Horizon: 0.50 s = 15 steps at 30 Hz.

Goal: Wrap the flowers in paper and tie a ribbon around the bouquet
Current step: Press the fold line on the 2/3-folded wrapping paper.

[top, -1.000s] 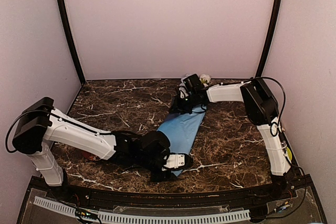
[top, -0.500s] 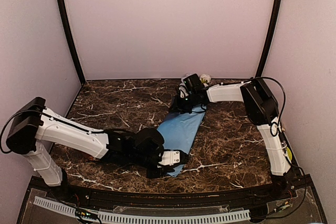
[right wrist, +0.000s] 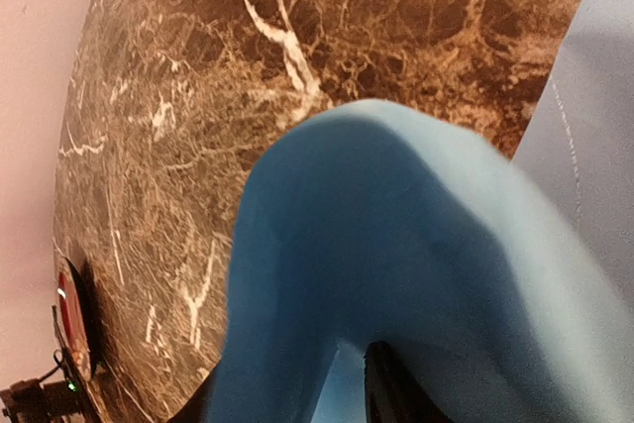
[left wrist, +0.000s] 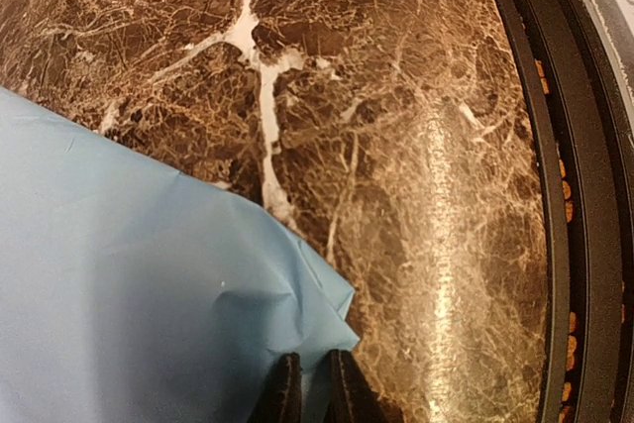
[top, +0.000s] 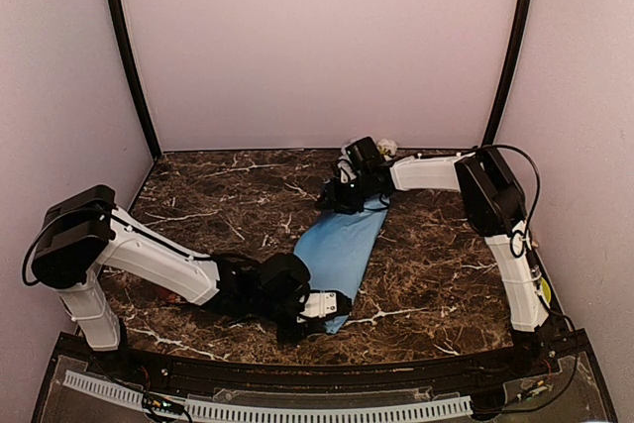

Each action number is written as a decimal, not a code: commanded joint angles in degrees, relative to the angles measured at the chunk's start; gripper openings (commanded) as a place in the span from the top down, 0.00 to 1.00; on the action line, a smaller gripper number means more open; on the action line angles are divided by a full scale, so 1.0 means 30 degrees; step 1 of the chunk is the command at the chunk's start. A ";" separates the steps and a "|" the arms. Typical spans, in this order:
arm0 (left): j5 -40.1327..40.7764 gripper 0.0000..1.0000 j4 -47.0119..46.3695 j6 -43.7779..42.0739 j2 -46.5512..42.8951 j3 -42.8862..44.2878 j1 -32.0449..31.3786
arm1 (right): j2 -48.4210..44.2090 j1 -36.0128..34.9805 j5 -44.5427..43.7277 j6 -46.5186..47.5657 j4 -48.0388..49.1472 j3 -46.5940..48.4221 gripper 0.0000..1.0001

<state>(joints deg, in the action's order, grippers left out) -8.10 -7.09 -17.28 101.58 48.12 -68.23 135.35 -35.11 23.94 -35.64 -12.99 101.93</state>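
The paper lies light-blue side up as a long folded bundle, running diagonally from the table's near middle to the far right. My left gripper is at the bundle's near tip. In the left wrist view it is shut on the paper's pointed corner. My right gripper is at the far end. There its jaws stand apart, and a raised fold of paper arches over them. Pale flowers peek out behind the right wrist. The ribbon is out of view.
A red dish lies partly under my left forearm, and it shows as a red rim in the right wrist view. The table's black front rail runs close to the near side of the left gripper. Walls enclose the marble table.
My left gripper has closed on the paper's near corner and its arm has shifted slightly. My right gripper's jaws have parted at the far end.
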 commanded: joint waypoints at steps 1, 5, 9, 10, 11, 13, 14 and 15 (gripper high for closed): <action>-0.1318 0.89 0.0120 0.0467 0.0427 -0.0847 0.0534 | -0.1810 0.0034 -0.0061 0.1015 -0.1389 0.1567 0.53; -0.2194 0.89 -0.0217 0.0624 0.0605 -0.0946 0.0887 | -0.3087 0.0066 -0.0065 0.1891 -0.3387 0.2505 0.23; -0.2613 0.89 -0.0299 0.0720 0.0708 -0.0977 0.1087 | -0.5082 0.0114 -0.0532 0.2835 -0.5084 0.2407 0.00; -0.2630 0.89 -0.0302 0.0724 0.0725 -0.0947 0.1113 | -0.5692 0.0126 -0.0748 0.3175 -0.5638 0.2238 0.00; -0.2658 0.89 -0.0276 0.0735 0.0738 -0.0940 0.1120 | -0.6369 0.0128 -0.1119 0.3482 -0.6331 0.1839 0.00; -0.2669 0.89 -0.0280 0.0796 0.0711 -0.0963 0.1125 | -0.8383 0.0235 -0.2255 0.3701 -0.6942 0.0202 0.00; -0.2689 0.89 -0.0332 0.0829 0.0718 -0.1004 0.1147 | -0.9309 0.0324 -0.2871 0.3632 -0.6962 -0.0920 0.00; -0.2728 0.89 -0.0419 0.0884 0.0693 -0.1064 0.1187 | -1.0307 0.0420 -0.3453 0.3319 -0.6774 -0.2408 0.00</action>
<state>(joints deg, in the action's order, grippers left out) -15.77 -10.28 -15.62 102.19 46.76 -65.08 114.19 -34.74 20.40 -27.11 -28.45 104.05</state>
